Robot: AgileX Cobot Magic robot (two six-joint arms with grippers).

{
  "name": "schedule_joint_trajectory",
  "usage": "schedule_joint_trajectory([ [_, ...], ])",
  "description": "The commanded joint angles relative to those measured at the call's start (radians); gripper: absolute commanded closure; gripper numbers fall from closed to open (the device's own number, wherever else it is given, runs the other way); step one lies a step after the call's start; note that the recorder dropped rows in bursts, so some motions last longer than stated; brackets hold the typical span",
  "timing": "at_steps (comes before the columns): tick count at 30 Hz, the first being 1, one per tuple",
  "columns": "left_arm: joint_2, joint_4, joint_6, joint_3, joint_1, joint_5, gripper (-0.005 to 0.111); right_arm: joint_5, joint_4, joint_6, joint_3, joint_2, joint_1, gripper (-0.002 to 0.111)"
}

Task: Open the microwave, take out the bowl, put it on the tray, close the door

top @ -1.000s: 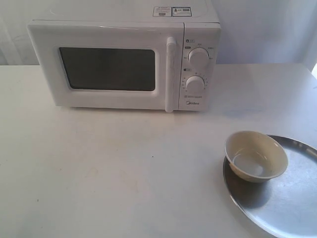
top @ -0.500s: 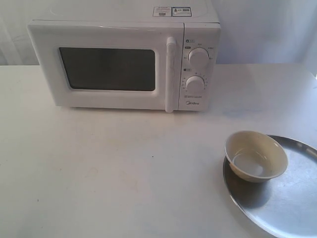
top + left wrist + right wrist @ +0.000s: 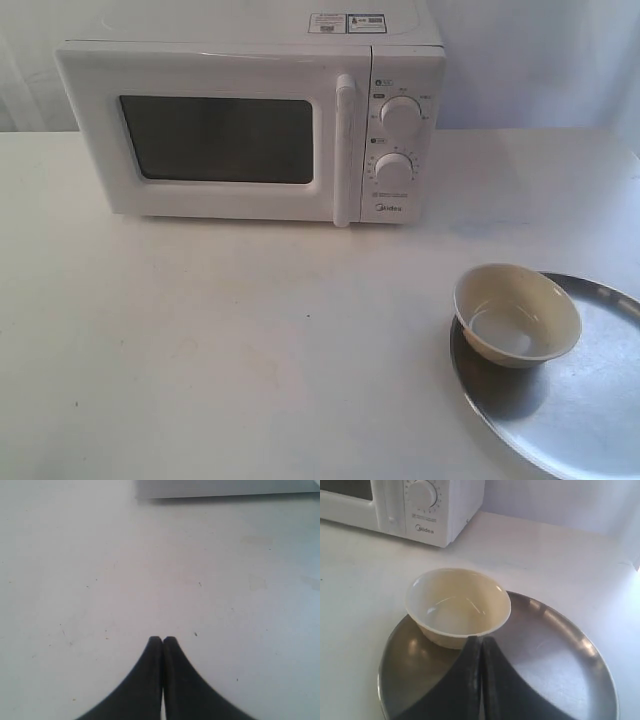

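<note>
The white microwave [image 3: 250,120] stands at the back of the table with its door [image 3: 205,135] closed flush and its handle [image 3: 345,150] upright. The cream bowl [image 3: 517,314] sits on the left part of the silver tray [image 3: 590,410] at the front right. In the right wrist view my right gripper [image 3: 481,640] is shut and empty, its tips just short of the bowl [image 3: 457,605], above the tray [image 3: 555,665]. My left gripper [image 3: 162,640] is shut and empty over bare table. Neither gripper shows in the exterior view.
A white table [image 3: 250,340] carries everything. The microwave's two dials [image 3: 400,115] face forward to the right of the door. A pale wall or curtain [image 3: 540,60] rises behind. The microwave's lower edge [image 3: 225,487] shows far ahead of the left gripper.
</note>
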Motion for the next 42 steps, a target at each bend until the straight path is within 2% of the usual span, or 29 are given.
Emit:
schedule_joint_trajectory([
  [1,-0.004,-0.007,-0.002,0.003,0.004,0.002,0.107,-0.006,0.064,-0.133,0.001,-0.007,-0.007,0.108],
  [10,-0.004,-0.007,-0.002,0.003,0.004,0.002,0.107,-0.008,0.064,-0.009,0.001,-0.007,-0.007,0.108],
  [42,-0.004,-0.007,-0.002,0.003,0.004,0.002,0.107,-0.01,0.066,-0.009,0.001,-0.007,-0.007,0.108],
])
